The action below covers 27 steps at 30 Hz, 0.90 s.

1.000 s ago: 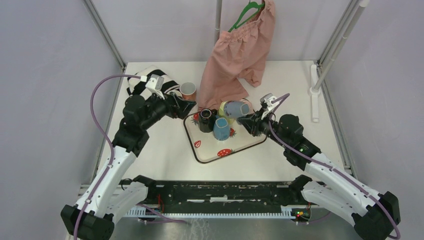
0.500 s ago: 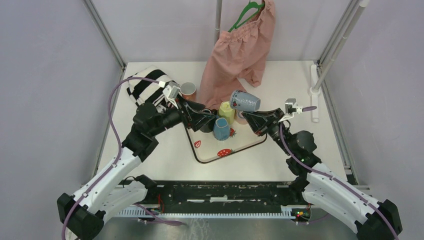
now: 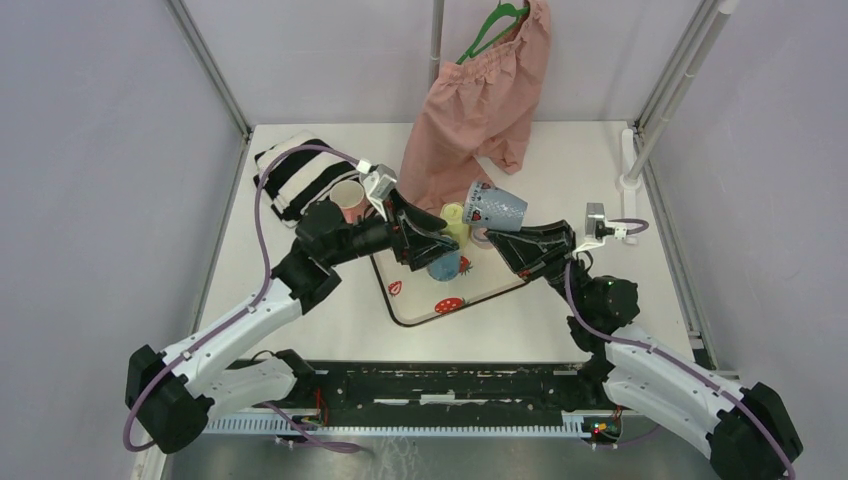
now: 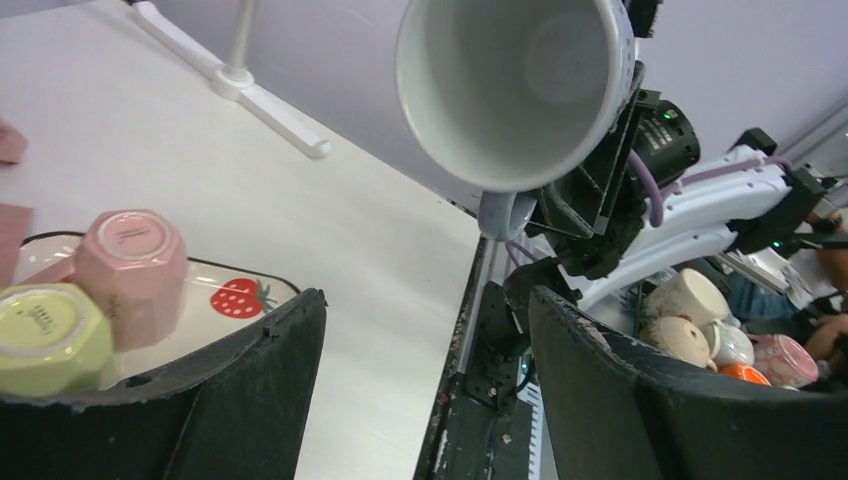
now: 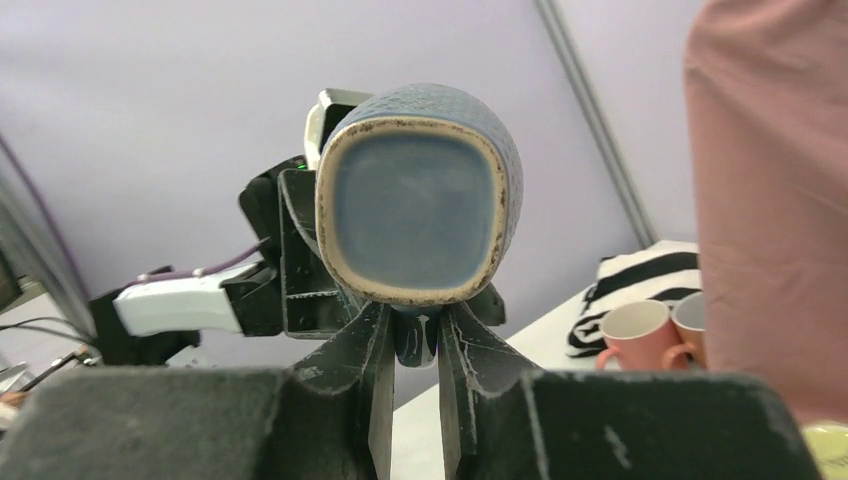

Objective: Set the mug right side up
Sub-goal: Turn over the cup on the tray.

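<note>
The blue textured mug (image 3: 495,207) with a white inside is held in the air above the strawberry tray (image 3: 470,295). It lies on its side. My right gripper (image 3: 507,236) is shut on its handle (image 5: 415,338), and the mug's blue base (image 5: 415,195) faces the right wrist camera. My left gripper (image 3: 440,232) is open and empty, just left of the mug. In the left wrist view the mug's mouth (image 4: 515,85) faces the camera, above and beyond the open gripper (image 4: 425,340).
Upside-down mugs stand on the tray: a yellow one (image 3: 455,218), a blue one (image 3: 443,262) and a pink one (image 4: 130,265). Pink mugs (image 3: 348,200) and a striped cloth (image 3: 295,175) lie at the back left. Pink shorts (image 3: 480,100) hang behind.
My right gripper has lifted the blue mug off the tray and tipped it on its side. My left arm has swung right, its open gripper closing in on the mug's mouth.
</note>
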### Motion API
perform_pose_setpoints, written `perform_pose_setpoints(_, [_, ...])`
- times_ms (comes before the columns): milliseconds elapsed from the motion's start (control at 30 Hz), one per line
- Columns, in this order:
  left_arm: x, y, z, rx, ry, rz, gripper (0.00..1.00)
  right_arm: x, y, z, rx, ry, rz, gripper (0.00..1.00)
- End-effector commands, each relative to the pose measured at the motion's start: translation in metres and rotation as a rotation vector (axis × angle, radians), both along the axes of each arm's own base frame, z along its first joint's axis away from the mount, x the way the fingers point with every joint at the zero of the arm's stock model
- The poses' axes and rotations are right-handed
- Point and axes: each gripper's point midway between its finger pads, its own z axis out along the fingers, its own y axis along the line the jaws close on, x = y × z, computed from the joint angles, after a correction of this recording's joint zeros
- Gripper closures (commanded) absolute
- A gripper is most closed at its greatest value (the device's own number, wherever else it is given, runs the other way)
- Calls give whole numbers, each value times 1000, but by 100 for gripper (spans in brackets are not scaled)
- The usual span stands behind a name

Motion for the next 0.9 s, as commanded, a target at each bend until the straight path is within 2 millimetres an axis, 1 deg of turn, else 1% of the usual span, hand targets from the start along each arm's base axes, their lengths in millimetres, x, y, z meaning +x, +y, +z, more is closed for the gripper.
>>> perform_pose_setpoints(0, [-18,-16,43,-85,-91,-93,21,-39,-5,53,122,-203,119,100])
perform_pose_setpoints(133, [-27,-25,52,-105,-112,-127,23,-46,-1,57,122,-233,170,100])
perform_pose_setpoints(267, [-38,-30,56,-110,-140,-177,24,-50,0,58,124,-247,188,100])
perform_pose_setpoints(500, [-51,-40,55,-110,-153,-238,33,-54,-1,59,129,-258,202,100])
perform_pose_setpoints(867, [-52,-51,56,-109,-149,-258,40,-56,4,58,119,-257,231,100])
